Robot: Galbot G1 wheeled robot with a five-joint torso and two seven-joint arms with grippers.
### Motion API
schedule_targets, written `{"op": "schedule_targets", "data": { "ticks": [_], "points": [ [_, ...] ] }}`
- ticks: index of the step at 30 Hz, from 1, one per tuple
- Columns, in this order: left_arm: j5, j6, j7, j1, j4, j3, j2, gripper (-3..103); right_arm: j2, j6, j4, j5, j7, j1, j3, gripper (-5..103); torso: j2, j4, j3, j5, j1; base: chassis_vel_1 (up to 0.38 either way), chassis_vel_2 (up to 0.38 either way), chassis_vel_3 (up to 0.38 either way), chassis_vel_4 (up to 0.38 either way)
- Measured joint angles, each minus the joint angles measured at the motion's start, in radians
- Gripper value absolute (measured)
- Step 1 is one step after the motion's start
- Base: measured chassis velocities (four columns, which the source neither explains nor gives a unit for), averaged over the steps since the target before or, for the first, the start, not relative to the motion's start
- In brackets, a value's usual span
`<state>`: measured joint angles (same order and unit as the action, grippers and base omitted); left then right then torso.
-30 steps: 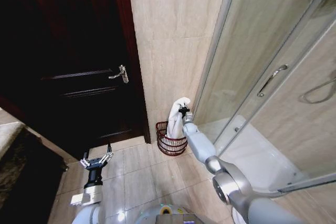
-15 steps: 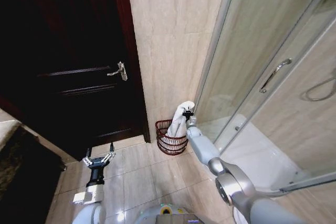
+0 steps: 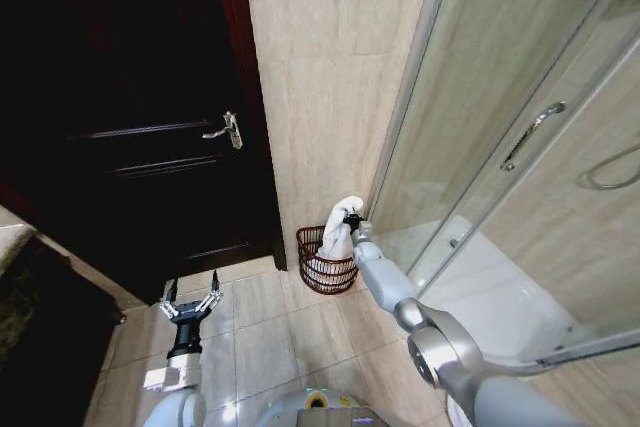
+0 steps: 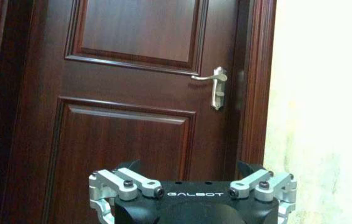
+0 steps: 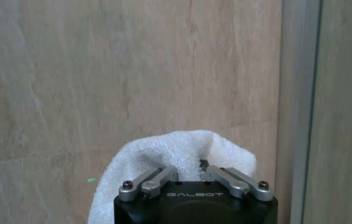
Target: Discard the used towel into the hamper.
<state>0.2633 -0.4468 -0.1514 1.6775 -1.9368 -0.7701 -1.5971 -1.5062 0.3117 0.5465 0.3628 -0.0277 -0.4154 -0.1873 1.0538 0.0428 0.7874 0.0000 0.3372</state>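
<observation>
A white towel (image 3: 339, 230) hangs from my right gripper (image 3: 351, 217), which is shut on its top fold; its lower end drapes into the hamper (image 3: 322, 271), a reddish-brown open-weave basket on the floor by the tiled wall. In the right wrist view the towel (image 5: 182, 154) bulges just past the gripper (image 5: 189, 175) against the beige wall. My left gripper (image 3: 190, 304) is open, well above the floor tiles near the dark door, far from the hamper. The left wrist view has that gripper (image 4: 192, 193) facing the door.
A dark wooden door (image 3: 150, 147) with a metal lever handle (image 3: 228, 130) stands left of the hamper. A glass shower enclosure (image 3: 520, 147) with its white tray (image 3: 490, 297) is on the right. Beige floor tiles (image 3: 270, 337) lie between my arms.
The head camera has tilted, shifting the whole scene. My right gripper with the towel has come lower over the hamper. The left arm holds its place.
</observation>
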Motion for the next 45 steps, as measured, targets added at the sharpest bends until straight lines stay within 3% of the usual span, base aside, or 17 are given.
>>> {"op": "schedule_targets", "data": {
  "ticks": [7,9,10,14,21,23,27,39,43,45],
  "points": [
    [0.001,-0.004,-0.001,0.004,-0.002,-0.001,-0.001,100,-0.012,-0.04,-0.027,0.014,0.014,-0.001,0.001,9,-0.033,0.0001,-0.018,-0.0001,-0.014,0.0,0.0,0.0,0.0],
    [0.006,-0.006,-0.001,0.004,-0.001,-0.003,0.001,100,-0.005,-0.108,0.011,0.007,0.015,-0.029,0.002,9,-0.046,0.0,-0.025,0.0001,-0.021,0.0,0.0,0.0,0.0],
    [0.006,-0.006,-0.001,0.004,-0.001,-0.003,0.001,100,-0.005,-0.108,0.011,0.007,0.015,-0.029,0.002,9,-0.046,0.0,-0.025,0.0001,-0.021,0.0,0.0,0.0,0.0],
    [0.013,-0.008,-0.001,0.001,0.008,-0.004,0.004,100,0.006,-0.28,0.095,0.042,0.009,-0.058,-0.002,9,-0.071,-0.0001,-0.039,-0.0001,-0.033,0.0,0.0,0.0,0.0],
    [0.02,-0.008,-0.002,-0.005,0.015,-0.004,0.016,100,0.006,-0.382,0.105,0.087,0.018,-0.053,-0.004,9,-0.098,0.0001,-0.053,-0.0001,-0.046,0.0,0.0,0.0,0.0],
    [0.024,-0.005,-0.002,-0.01,0.017,-0.004,0.023,100,0.011,-0.441,0.111,0.104,0.022,-0.053,-0.005,9,-0.112,0.0001,-0.06,0.0,-0.052,0.0,0.0,0.0,0.0],
    [0.026,-0.002,-0.002,-0.014,0.021,-0.003,0.031,100,0.011,-0.462,0.082,0.105,0.025,-0.04,-0.005,9,-0.13,0.0,-0.07,-0.0001,-0.06,0.0,0.0,0.0,0.0],
    [0.023,-0.001,-0.008,-0.018,0.03,0.005,0.037,100,0.003,-0.43,-0.005,0.001,0.045,0.002,-0.003,9,-0.184,0.0,-0.1,0.0,-0.085,0.0,0.0,0.0,0.0],
    [0.022,0.0,-0.009,-0.015,0.023,0.005,0.037,100,0.004,-0.461,0.0,-0.031,0.045,0.009,-0.002,6,-0.203,0.0,-0.11,-0.0001,-0.093,0.0,0.0,0.0,0.0],
    [0.022,0.0,-0.009,-0.013,0.02,0.004,0.035,100,0.006,-0.471,0.001,-0.06,0.056,0.011,-0.002,14,-0.215,0.0,-0.116,0.0,-0.099,0.0,0.0,0.0,0.0]
  ]
}}
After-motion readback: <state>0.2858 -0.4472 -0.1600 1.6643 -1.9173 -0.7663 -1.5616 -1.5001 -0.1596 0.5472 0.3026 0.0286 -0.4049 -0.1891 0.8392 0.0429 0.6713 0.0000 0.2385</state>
